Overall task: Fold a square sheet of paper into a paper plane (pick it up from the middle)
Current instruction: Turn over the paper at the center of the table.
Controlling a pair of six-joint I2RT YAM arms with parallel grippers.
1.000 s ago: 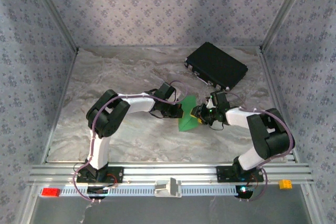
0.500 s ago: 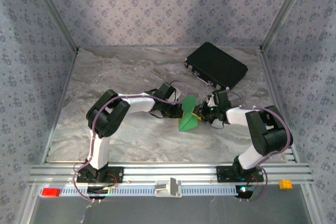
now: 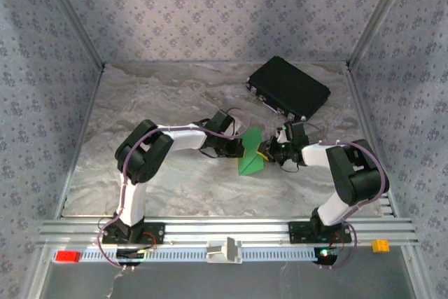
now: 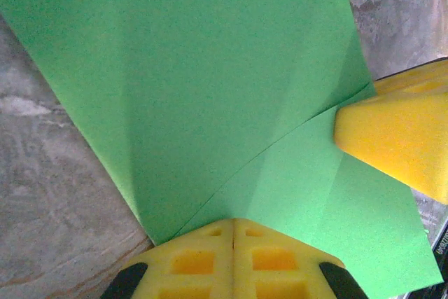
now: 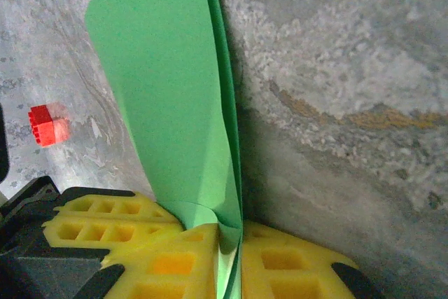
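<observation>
The square sheet of paper [image 3: 250,153], thin, matte bright green and creased into a pointed wedge, lay on the marbled grey table [image 3: 161,103] between the two arms. The left gripper [image 4: 233,223] clamped one folded edge between its ribbed yellow fingers [image 4: 280,260]. The right gripper [image 5: 231,232] pinched the layered edge opposite.

L gripper [image 3: 240,148] & R gripper [image 3: 264,152] meet at folded green paper [image 3: 250,160], black case [image 3: 288,87] well behind
</observation>
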